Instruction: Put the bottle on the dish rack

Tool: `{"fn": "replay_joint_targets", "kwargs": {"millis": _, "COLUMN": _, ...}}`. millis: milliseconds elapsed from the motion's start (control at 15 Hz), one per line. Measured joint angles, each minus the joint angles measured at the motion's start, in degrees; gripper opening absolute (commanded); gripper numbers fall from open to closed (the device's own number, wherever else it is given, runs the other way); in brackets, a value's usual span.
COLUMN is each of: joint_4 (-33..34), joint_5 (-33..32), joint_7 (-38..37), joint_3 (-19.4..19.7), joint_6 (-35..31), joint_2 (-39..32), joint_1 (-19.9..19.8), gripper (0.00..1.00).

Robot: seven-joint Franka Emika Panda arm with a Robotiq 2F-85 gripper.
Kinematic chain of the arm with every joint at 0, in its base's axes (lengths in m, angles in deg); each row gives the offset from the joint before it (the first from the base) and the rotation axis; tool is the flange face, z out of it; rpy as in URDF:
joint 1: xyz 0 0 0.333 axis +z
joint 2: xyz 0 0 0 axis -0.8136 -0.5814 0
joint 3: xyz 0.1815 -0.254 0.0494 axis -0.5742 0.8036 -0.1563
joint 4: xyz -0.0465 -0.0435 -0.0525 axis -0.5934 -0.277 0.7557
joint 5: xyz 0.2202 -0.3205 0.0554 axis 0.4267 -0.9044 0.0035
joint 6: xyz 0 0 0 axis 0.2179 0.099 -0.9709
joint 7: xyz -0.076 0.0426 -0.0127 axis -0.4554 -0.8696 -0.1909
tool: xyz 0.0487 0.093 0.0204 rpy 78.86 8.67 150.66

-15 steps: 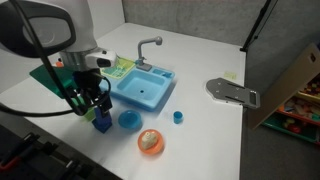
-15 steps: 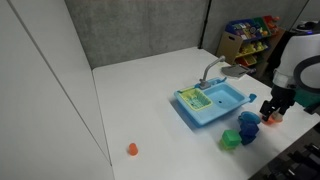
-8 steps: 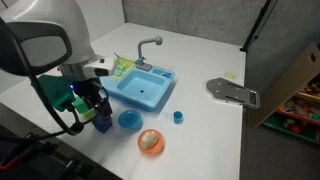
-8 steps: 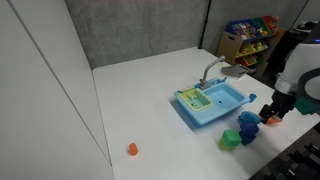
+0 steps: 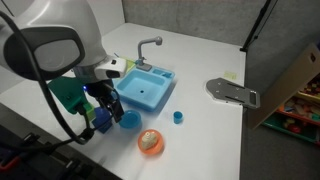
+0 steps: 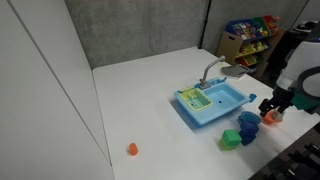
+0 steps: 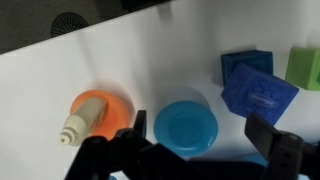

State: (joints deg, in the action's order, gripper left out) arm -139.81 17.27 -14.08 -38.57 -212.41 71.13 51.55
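The bottle [image 7: 75, 128] is a small cream item lying on an orange plate [image 7: 103, 108]; it also shows in an exterior view [image 5: 150, 139]. The dish rack [image 6: 195, 99] is the yellow-green slatted side of the light-blue toy sink [image 6: 222, 103]; in an exterior view [image 5: 122, 67] the arm partly hides it. My gripper [image 7: 200, 135] is open and empty, hovering over a blue bowl [image 7: 186, 127] beside the plate. It shows in both exterior views [image 5: 103, 108] [image 6: 270, 108], apart from the bottle.
Blue blocks [image 7: 255, 85] and a green block [image 7: 305, 68] lie near the bowl. A small blue cup [image 5: 178, 117] stands in front of the sink. A grey metal piece [image 5: 232, 91] lies near the table edge. A small orange object [image 6: 131, 149] sits far off.
My arm has shifted a little from the blue and green blocks towards the blue bowl and orange plate. The gripper stays open. The bottle has not moved.
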Motion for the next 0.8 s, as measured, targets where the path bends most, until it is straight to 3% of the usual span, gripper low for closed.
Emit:
{"fn": "replay_joint_targets", "kwargs": {"millis": 400, "joint_4": 3.7, "joint_5": -5.1, "joint_7": -5.1, "joint_3": 5.9, "joint_6": 0.0, "joint_2": -0.3, "joint_1": -0.1, "gripper": 1.0}}
{"fn": "replay_joint_targets", "kwargs": {"millis": 800, "joint_4": 4.8, "joint_5": -5.9, "joint_7": -6.4, "joint_3": 9.6, "joint_6": 0.0, "joint_2": -1.2, "joint_1": -2.1, "gripper": 1.0}}
